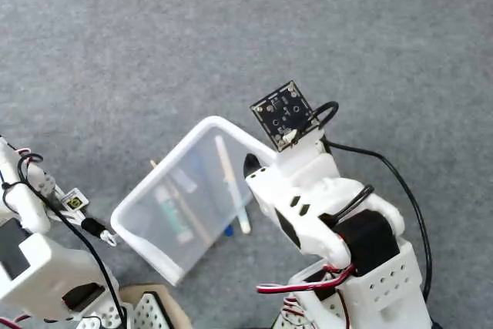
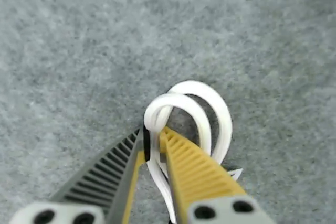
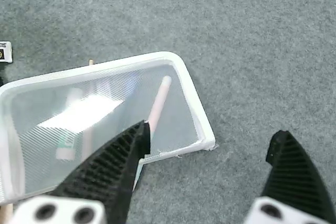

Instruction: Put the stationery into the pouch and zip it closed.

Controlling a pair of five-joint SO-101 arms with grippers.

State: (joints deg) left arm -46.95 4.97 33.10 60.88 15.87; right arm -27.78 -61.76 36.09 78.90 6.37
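Note:
A translucent white pouch (image 1: 212,122) lies tilted mid-table with several stationery pieces under it. A pale pen (image 1: 229,179) lies under it, its end poking past the pouch's near edge (image 1: 244,226). My right gripper (image 3: 210,132) hovers open over the pouch's corner (image 3: 178,64), one black finger (image 3: 126,150) above the pen (image 3: 159,99), the other over bare carpet. In the high view this arm (image 1: 308,198) stands at the pouch's right side. My left gripper (image 2: 152,135) is shut on a white cord loop (image 2: 207,111) just above the carpet.
Grey carpet covers the table. A small label card (image 1: 73,202) and a black connector (image 1: 94,227) on a cable lie left of the pouch. The left arm's body (image 1: 35,267) fills the near left corner. Open carpet stretches across the far half.

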